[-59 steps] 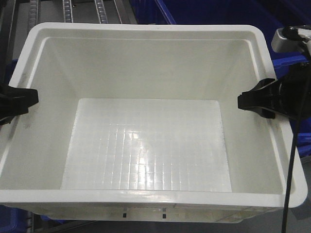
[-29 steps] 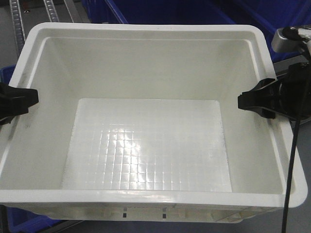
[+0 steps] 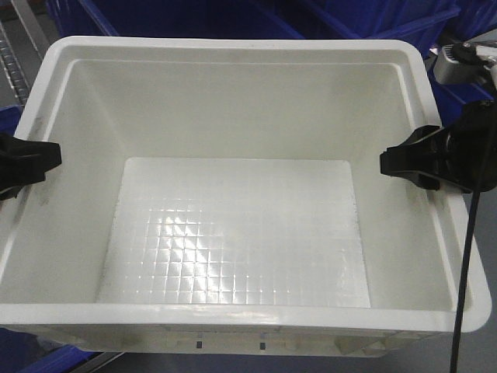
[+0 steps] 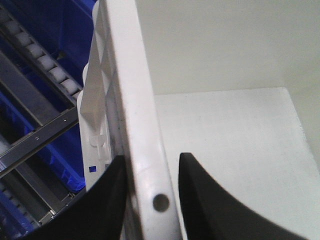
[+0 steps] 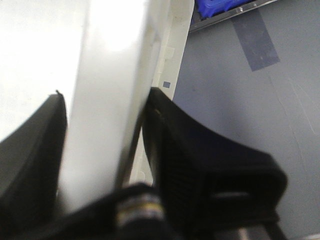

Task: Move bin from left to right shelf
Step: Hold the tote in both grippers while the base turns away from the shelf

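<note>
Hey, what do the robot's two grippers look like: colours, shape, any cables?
Both the left gripper and right gripper are matte black with tapered, wedge-shaped fingers. A thin black cable hangs by the right one, and a silver-grey module sits above it.

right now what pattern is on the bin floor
The bin floor is a white square grid; front-facing view.

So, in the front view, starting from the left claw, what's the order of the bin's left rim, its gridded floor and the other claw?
1. Left rim of the bin: clamped in the left gripper itself.
2. Gridded floor: middle of the bin.
3. Right gripper: on the opposite wall.
</note>
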`<state>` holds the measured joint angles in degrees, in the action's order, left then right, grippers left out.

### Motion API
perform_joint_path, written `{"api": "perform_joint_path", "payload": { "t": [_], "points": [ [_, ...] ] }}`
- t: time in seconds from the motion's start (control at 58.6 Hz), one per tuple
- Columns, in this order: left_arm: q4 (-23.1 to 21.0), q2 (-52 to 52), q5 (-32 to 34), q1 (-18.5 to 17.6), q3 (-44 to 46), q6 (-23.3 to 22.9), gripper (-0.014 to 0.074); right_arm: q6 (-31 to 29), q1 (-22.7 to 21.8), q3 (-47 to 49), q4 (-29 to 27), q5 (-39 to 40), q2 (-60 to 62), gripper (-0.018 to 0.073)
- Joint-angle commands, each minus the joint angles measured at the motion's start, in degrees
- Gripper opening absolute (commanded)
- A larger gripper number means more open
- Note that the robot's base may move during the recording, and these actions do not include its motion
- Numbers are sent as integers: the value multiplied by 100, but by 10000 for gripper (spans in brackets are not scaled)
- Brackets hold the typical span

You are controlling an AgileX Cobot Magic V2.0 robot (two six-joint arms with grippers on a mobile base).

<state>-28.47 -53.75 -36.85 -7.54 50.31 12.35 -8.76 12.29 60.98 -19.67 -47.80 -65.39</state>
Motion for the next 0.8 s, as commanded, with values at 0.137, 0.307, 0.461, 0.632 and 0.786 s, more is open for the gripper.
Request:
{"api": "perform_joint_path", "payload": {
  "t": [0.137, 0.307, 0.461, 0.632, 0.786],
  "points": [
    [-486, 162, 535, -57, 234, 200, 0, -234, 25, 246, -477, 451, 172, -4],
    [-486, 162, 535, -57, 234, 200, 0, -234, 25, 246, -477, 451, 172, -4],
    [-486, 162, 535, -57, 234, 200, 0, -234, 25, 246, -477, 451, 172, -4],
    [-486, 162, 535, -57, 234, 200, 0, -234, 25, 246, -477, 451, 172, -4],
    [-486, 162, 535, -57, 234, 200, 0, -234, 25, 246, -477, 451, 172, -4]
  ]
}}
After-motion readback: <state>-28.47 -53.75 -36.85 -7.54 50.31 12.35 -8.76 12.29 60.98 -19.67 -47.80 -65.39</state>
